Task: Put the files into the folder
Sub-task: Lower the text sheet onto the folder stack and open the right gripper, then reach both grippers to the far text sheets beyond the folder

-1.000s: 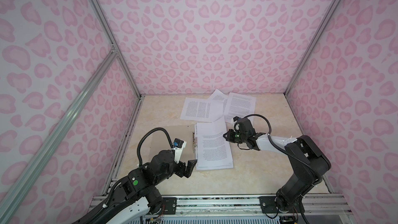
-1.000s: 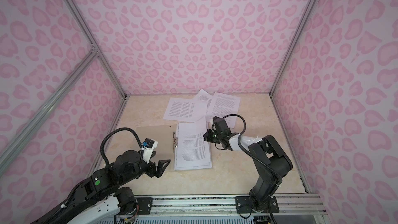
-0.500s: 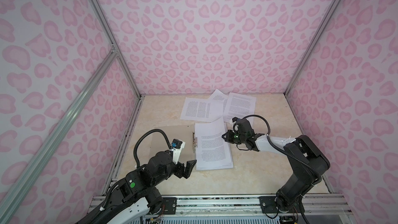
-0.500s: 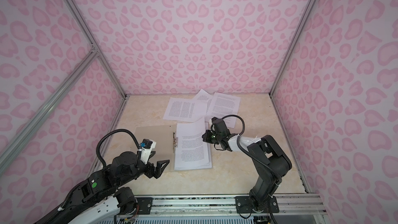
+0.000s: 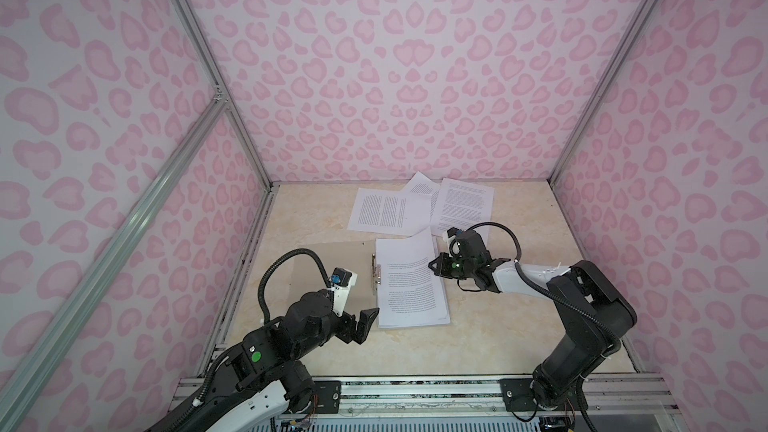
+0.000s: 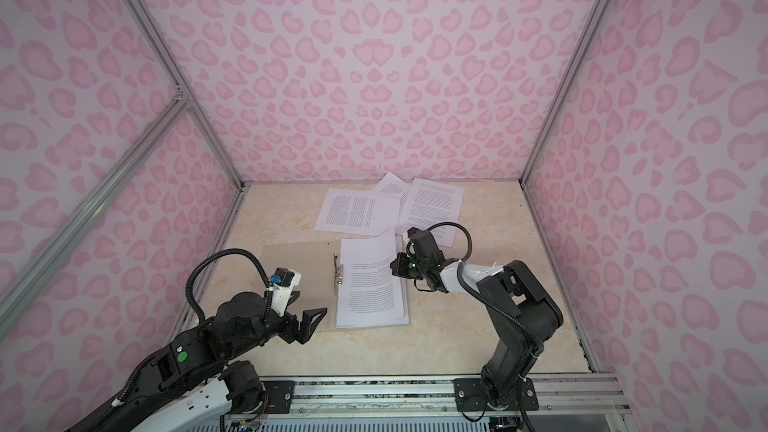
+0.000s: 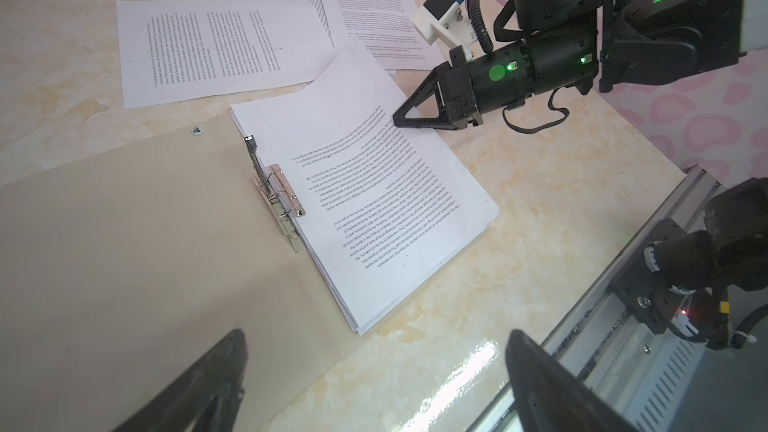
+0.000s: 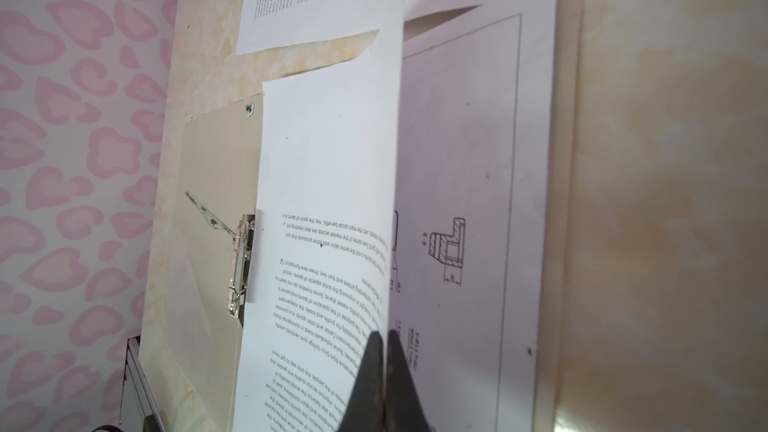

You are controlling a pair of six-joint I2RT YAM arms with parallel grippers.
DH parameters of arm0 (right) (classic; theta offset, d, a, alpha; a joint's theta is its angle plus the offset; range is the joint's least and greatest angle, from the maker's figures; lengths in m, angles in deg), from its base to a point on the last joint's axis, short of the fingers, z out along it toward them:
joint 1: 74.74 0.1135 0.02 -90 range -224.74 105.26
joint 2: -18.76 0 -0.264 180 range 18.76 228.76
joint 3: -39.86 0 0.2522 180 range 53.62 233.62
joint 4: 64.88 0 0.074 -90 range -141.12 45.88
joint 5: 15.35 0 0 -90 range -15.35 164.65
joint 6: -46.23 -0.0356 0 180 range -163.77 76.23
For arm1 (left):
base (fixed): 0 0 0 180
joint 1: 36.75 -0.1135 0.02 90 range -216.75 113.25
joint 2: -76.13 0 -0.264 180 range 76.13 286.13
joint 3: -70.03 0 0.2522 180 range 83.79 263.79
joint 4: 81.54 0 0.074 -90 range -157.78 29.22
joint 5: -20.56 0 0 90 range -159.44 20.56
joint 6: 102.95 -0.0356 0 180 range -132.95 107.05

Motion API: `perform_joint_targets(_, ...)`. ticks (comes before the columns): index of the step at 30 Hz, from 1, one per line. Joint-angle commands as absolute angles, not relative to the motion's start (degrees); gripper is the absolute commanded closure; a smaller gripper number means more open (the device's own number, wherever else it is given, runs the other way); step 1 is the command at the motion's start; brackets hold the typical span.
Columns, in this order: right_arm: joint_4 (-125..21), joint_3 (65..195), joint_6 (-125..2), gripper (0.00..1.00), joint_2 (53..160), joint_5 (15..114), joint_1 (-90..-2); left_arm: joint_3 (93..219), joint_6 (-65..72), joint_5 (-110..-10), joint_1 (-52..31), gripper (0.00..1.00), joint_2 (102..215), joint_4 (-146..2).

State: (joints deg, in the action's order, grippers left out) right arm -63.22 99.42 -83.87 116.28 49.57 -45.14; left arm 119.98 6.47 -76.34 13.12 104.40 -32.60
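Observation:
The beige folder (image 5: 353, 255) (image 6: 299, 259) lies open on the table, metal clip (image 7: 278, 193) at its spine. A stack of the files (image 5: 409, 297) (image 6: 370, 297) rests on its right half. My right gripper (image 5: 432, 266) (image 8: 384, 336) is shut on the right edge of the top text sheet (image 8: 328, 160) and holds that edge raised. A sheet with a line drawing (image 8: 465, 160) shows beneath. My left gripper (image 5: 363, 326) (image 7: 376, 338) hovers open and empty by the folder's near edge. Three more files (image 5: 390, 209) lie overlapped at the back.
Pink patterned walls (image 5: 415, 76) close in the table on three sides, with aluminium posts at the corners. A metal rail (image 5: 415, 388) carrying both arm bases runs along the front edge. Bare cream tabletop (image 5: 519, 326) lies right of the folder.
My right gripper has shifted slightly to the left with the sheet edge still in it. The left gripper has stayed open and in about the same place.

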Motion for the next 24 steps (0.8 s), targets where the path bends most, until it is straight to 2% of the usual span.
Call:
perform_joint_targets(1, -63.70, 99.32, -83.88, 1.00, 116.94, 49.05, -44.97, 119.88, 5.95, -77.02, 13.00, 0.02, 104.50, -33.53)
perform_joint_targets(5, -64.41, 99.04, -84.49, 1.00, 117.42, 48.96, -44.77, 119.87, 5.95, -77.00, 13.01, 0.02, 104.64, -33.47)
perform_joint_targets(12, -66.16, 98.29, -85.79, 0.89, 117.70, 48.63, -44.16, 119.88, 5.97, -76.87, 12.83, 0.02, 104.90, -33.44)
perform_joint_targets(14, -66.30, 97.92, -85.98, 0.82, 117.25, 49.17, -43.94, 119.91, 5.97, -76.78, 12.82, 0.02, 105.01, -33.42)
perform_joint_targets(17, -65.02, 97.42, -85.84, 0.53, 115.67, 50.76, -43.52, 119.90, 5.95, -76.82, 12.74, 0.02, 105.03, -33.45)
perform_joint_targets(18, -63.97, 97.35, -85.62, 0.46, 114.96, 51.99, -43.41, 119.88, 5.95, -76.91, 12.74, 0.02, 105.01, -33.44)
perform_joint_targets(22, -58.39, 97.32, -84.36, 0.27, 111.70, 57.38, -43.52, 119.99, 6.10, -77.17, 12.65, 0.02, 105.00, -33.34)
perform_joint_targets(24, -55.02, 97.88, -83.74, 0.23, 110.48, 60.18, -43.54, 120.04, 6.12, -77.40, 12.66, 0.02, 105.00, -33.21)
